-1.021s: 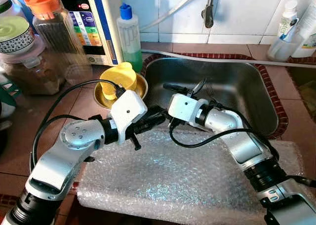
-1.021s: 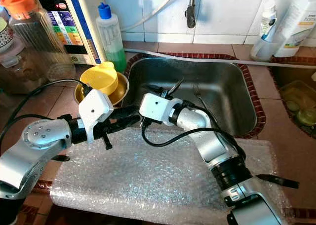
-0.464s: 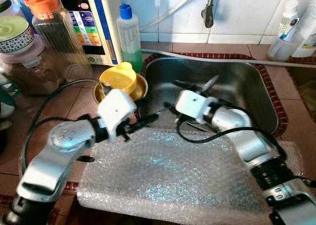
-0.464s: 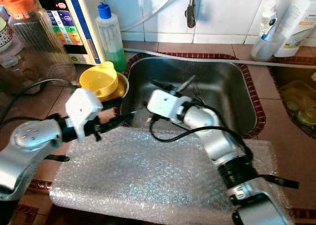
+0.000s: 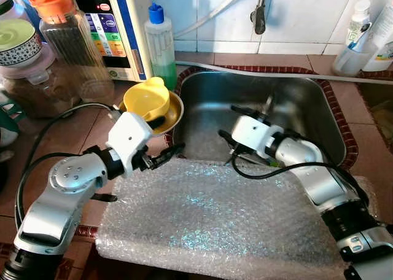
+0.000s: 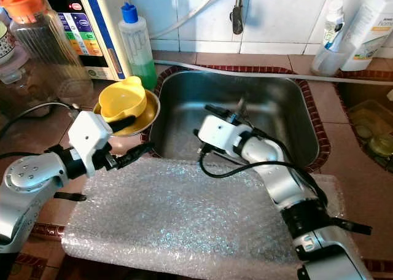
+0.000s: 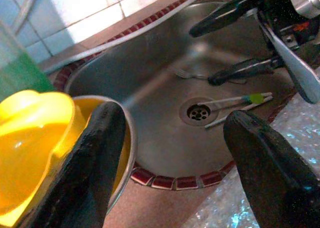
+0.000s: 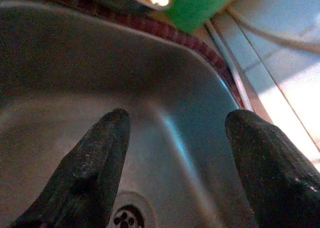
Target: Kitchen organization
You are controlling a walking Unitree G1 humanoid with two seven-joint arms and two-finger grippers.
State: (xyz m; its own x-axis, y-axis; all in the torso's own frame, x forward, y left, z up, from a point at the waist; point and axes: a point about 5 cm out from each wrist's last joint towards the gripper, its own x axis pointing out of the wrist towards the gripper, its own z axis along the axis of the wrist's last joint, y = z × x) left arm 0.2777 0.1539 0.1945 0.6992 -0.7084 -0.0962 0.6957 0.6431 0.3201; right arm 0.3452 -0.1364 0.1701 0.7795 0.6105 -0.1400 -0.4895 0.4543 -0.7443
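My left gripper (image 5: 164,139) is open over the counter at the sink's front left corner, beside a yellow cup (image 5: 146,99) that sits in a metal bowl (image 5: 175,111). Nothing is between its fingers (image 7: 90,163). My right gripper (image 5: 227,121) is open and empty, above the steel sink (image 5: 307,102), pointing toward the sink's left wall. On the sink floor lie a fork (image 7: 187,74) and two thin sticks with a green band (image 7: 240,99), next to the drain (image 7: 200,110).
A sheet of bubble wrap (image 5: 202,218) covers the counter in front of the sink. A green soap bottle (image 5: 161,43), an orange-lidded jar (image 5: 70,37) and a white appliance (image 5: 113,22) stand at the back left. The tap (image 5: 260,13) hangs over the sink; bottles (image 5: 359,34) stand back right.
The two grippers were close together at the sink's front edge. The left one has drawn back to the left toward the yellow cup; the right one has moved right, further over the sink.
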